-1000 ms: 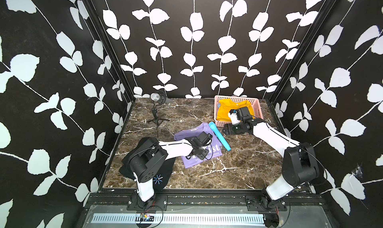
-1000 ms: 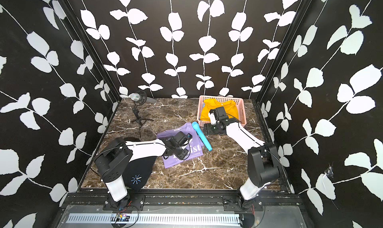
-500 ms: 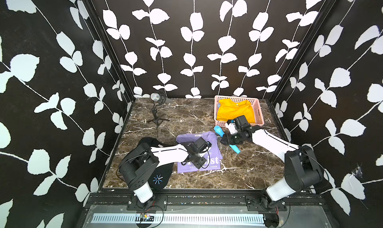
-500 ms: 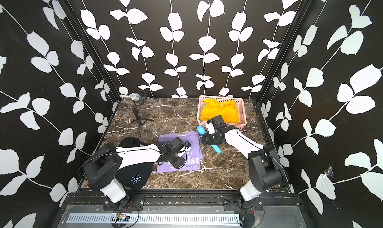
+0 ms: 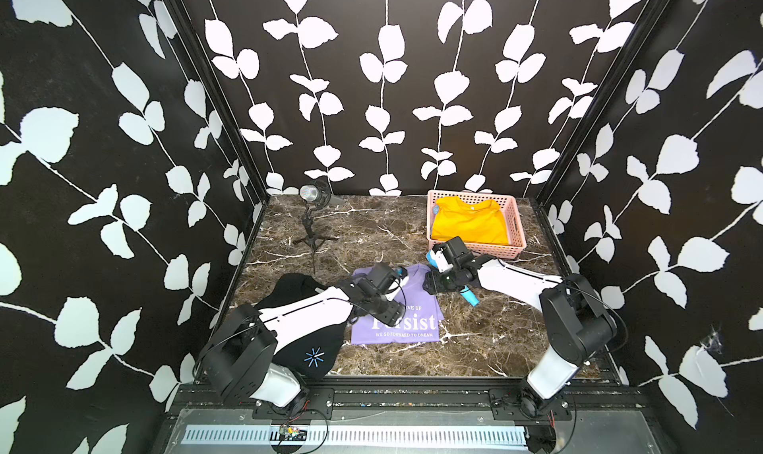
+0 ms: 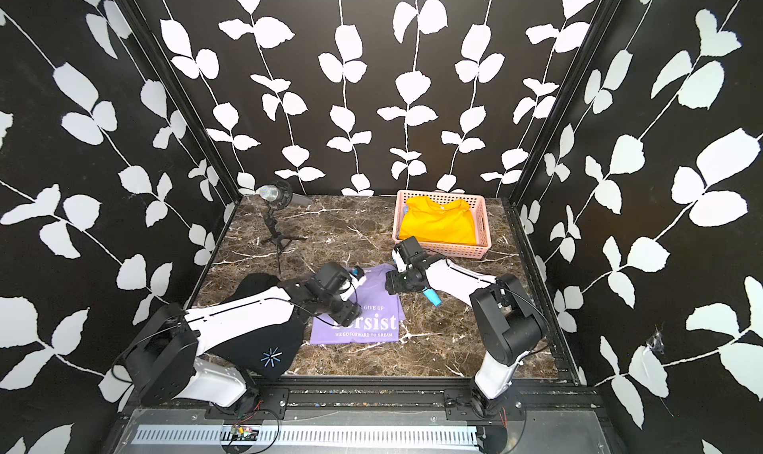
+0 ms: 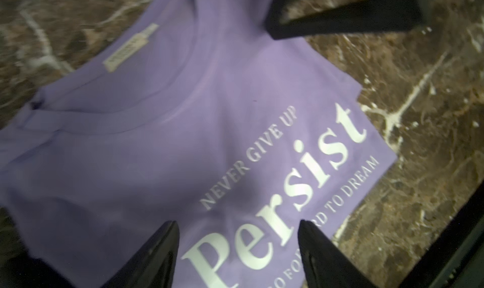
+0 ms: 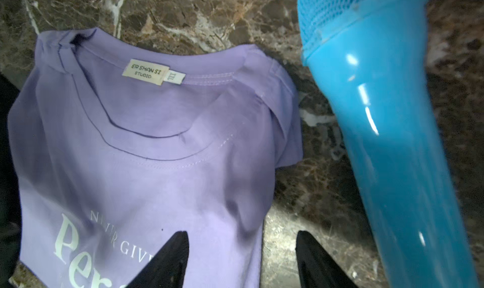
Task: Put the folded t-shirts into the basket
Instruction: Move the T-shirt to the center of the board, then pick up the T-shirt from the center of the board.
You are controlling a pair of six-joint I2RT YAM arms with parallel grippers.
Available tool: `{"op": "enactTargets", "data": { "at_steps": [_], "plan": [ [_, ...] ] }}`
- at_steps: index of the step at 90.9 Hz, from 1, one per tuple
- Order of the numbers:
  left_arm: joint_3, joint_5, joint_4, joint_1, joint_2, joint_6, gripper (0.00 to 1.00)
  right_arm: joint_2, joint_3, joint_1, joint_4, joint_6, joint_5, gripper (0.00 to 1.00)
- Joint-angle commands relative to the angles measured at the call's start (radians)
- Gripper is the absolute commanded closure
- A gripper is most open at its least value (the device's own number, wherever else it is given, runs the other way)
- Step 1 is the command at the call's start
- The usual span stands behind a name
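Left gripper: your jaws stand apart, empty, just above the lilac shirt.
Right gripper: spread too, holding nothing, at that shirt's collar edge, beside the blue microphone.
Lilac shirt: flat on the table, outside the basket.
Yellow shirt: inside the basket.
Black shirt: under your left arm, at the table's front edge.

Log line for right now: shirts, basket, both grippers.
mustard shirt: in basket | lilac shirt: flat on table | black shirt: under left arm | left gripper: open above lilac shirt | right gripper: open over its edge
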Motion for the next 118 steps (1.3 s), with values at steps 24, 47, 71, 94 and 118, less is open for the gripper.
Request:
{"op": "enactTargets", "data": {
  "at_steps": [24, 47, 71, 94, 118],
  "plan": [
    [0.011, -0.004, 0.029, 0.071, 0.107, -0.091, 0.28, 0.108, 0.060, 0.067, -0.001, 0.024, 0.164, 0.48],
    [-0.002, 0.079, 0.060, 0.031, 0.128, -0.118, 0.28, 0.014, -0.031, 0.066, -0.080, 0.015, 0.203, 0.61],
    [-0.001, -0.038, 0.087, 0.089, 0.065, -0.118, 0.25, -0.037, -0.044, 0.047, -0.071, 0.014, 0.208, 0.54],
    [0.040, -0.099, 0.107, 0.188, 0.102, -0.119, 0.23, 0.032, -0.013, 0.027, -0.008, 0.037, 0.176, 0.37],
    [0.107, -0.104, 0.062, 0.211, 0.229, -0.104, 0.23, 0.092, 0.018, 0.027, 0.016, 0.041, 0.165, 0.35]
  ]
}}
